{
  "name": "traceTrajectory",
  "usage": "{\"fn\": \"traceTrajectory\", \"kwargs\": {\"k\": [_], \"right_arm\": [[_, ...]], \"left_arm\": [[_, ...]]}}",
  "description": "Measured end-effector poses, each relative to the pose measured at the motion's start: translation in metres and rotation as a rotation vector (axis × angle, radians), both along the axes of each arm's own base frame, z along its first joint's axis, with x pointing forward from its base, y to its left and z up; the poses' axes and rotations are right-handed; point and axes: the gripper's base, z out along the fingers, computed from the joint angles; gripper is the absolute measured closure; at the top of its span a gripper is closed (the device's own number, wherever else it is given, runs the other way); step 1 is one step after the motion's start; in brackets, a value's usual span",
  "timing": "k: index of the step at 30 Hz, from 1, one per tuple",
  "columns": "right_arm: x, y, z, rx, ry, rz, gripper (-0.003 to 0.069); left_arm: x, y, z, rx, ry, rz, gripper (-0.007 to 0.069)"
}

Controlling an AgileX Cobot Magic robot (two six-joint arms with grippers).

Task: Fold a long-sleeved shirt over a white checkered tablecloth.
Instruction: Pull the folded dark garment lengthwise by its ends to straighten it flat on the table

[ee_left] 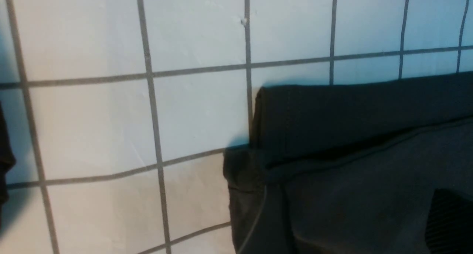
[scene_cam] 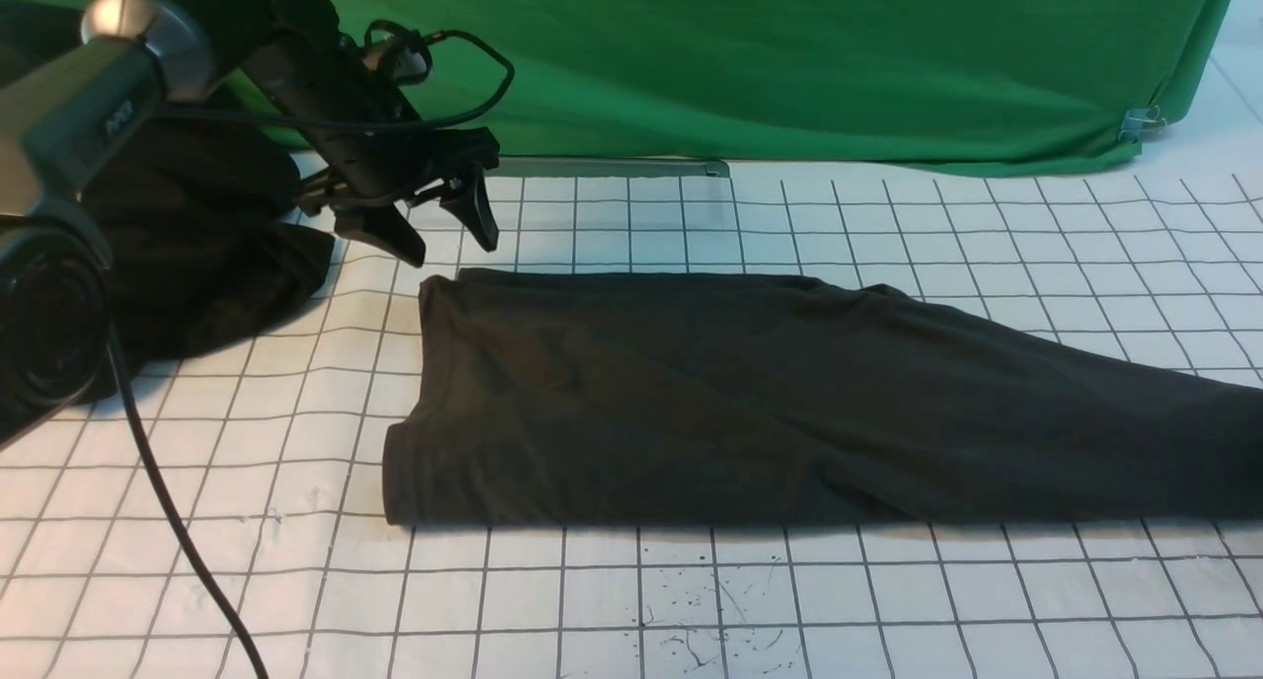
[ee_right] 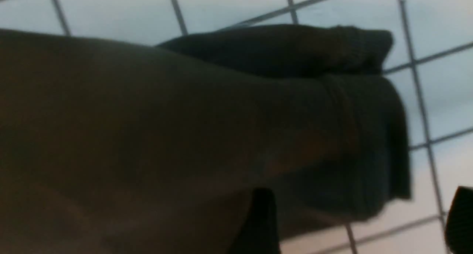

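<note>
The long-sleeved shirt (scene_cam: 750, 403) is laid folded into a long band across the white checkered tablecloth (scene_cam: 888, 600), with the sleeves stretched toward the right. The left gripper (scene_cam: 449, 227) is held near the band's far left corner, fingers spread wide and empty. The right gripper (ee_right: 358, 224) is seen only in its wrist view, fingers (ee_right: 258, 224) parted wide over the cuffs, nothing clasped. A black garment (scene_cam: 207, 255) is heaped at the far left.
</note>
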Motion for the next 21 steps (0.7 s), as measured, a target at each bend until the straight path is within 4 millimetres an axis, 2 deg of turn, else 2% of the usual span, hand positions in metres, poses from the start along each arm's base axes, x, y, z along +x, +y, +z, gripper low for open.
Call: {"fn": "traceTrajectory", "kwargs": {"k": [1, 2, 4, 7, 9, 11, 13, 15, 16, 17, 18, 19, 20, 21], "right_arm": [[0.0, 0.0, -0.002, 0.001, 0.002, 0.0, 0.0064], [0.003, -0.001, -0.017, 0.006, 0.019, 0.005, 0.0069], [0.005, -0.002, -0.029, 0.012, 0.034, 0.011, 0.0071], [0.007, -0.002, -0.031, 0.014, 0.025, 0.019, 0.0084], [0.007, -0.002, -0.032, 0.013, 0.026, 0.025, 0.0145], [0.008, -0.001, -0.032, 0.023, 0.022, 0.023, 0.0244], [0.008, -0.001, -0.031, 0.018, 0.023, 0.04, 0.0459], [0.009, -0.001, -0.031, 0.017, 0.023, 0.046, 0.0548], [0.009, -0.001, -0.03, 0.012, 0.023, 0.057, 0.0612], [0.009, -0.001, -0.03, 0.011, 0.023, 0.06, 0.0615], [0.009, -0.001, -0.028, 0.008, 0.02, 0.066, 0.063], [0.009, -0.001, -0.026, 0.007, 0.018, 0.068, 0.0634], [0.009, -0.001, -0.023, 0.005, 0.014, 0.07, 0.0634], [0.009, -0.001, -0.023, 0.004, 0.013, 0.07, 0.0634]], "left_arm": [[0.0, 0.0, 0.0, 0.0, 0.0, 0.0, 0.0124], [0.0, 0.0, 0.0, 0.0, 0.0, 0.0, 0.0124], [0.0, -0.001, 0.0, -0.015, 0.003, 0.005, 0.0124], [0.0, -0.004, 0.002, -0.061, 0.009, 0.013, 0.0129], [-0.001, -0.008, 0.007, -0.108, 0.006, 0.015, 0.0153], [-0.003, -0.01, 0.014, -0.135, -0.004, 0.012, 0.0184], [-0.01, -0.012, 0.035, -0.159, -0.047, -0.01, 0.0279], [-0.017, -0.013, 0.047, -0.159, -0.067, -0.03, 0.034], [-0.033, -0.016, 0.064, -0.16, -0.084, -0.058, 0.0439], [-0.034, -0.017, 0.062, -0.158, -0.076, -0.063, 0.0439], [-0.05, -0.021, 0.07, -0.149, -0.074, -0.099, 0.0516], [-0.065, -0.028, 0.065, -0.142, -0.033, -0.13, 0.0575], [-0.077, -0.033, 0.062, -0.137, -0.004, -0.153, 0.0602], [-0.08, -0.035, 0.058, -0.134, 0.015, -0.158, 0.0605]]}}
